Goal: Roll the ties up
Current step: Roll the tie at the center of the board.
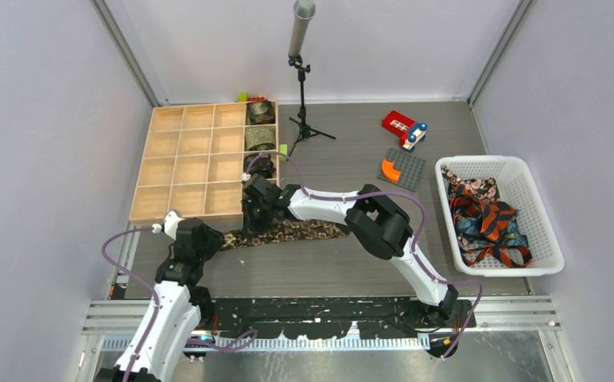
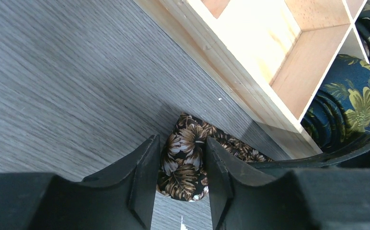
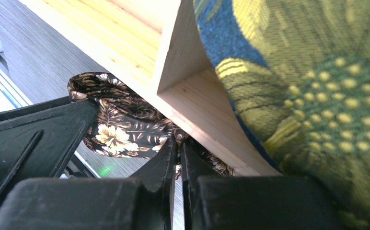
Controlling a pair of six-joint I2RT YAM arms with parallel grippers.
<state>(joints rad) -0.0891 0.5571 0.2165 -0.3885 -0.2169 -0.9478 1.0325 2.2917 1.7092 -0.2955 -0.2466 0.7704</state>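
I see the grey tabletop [image 1: 304, 269] carrying two containers. At the upper left of the overhead view lies a wooden tray [image 1: 196, 169] of four-by-four cells. Only its right-hand column is filled: one rolled tie [image 1: 260, 111] in the top cell, a second coil [image 1: 261, 138] below it and a dark third coil [image 1: 258, 165] under that. The left wrist view shows a blue coil with yellow-green flowers [image 2: 351, 103] in the tray's corner cell. At the right edge sits a white basket [image 1: 520, 181] holding a loose heap of ties [image 1: 487, 219], floral, red-orange striped and teal. The brown floral tie [image 1: 312, 231] lies flat just below the tray. My right tool [image 3: 177, 140] is pressed almost together, pinching its fabric at the tray's corner. My left tool [image 2: 180, 140] stands partly spread astride its end; whether it squeezes, I cannot tell.
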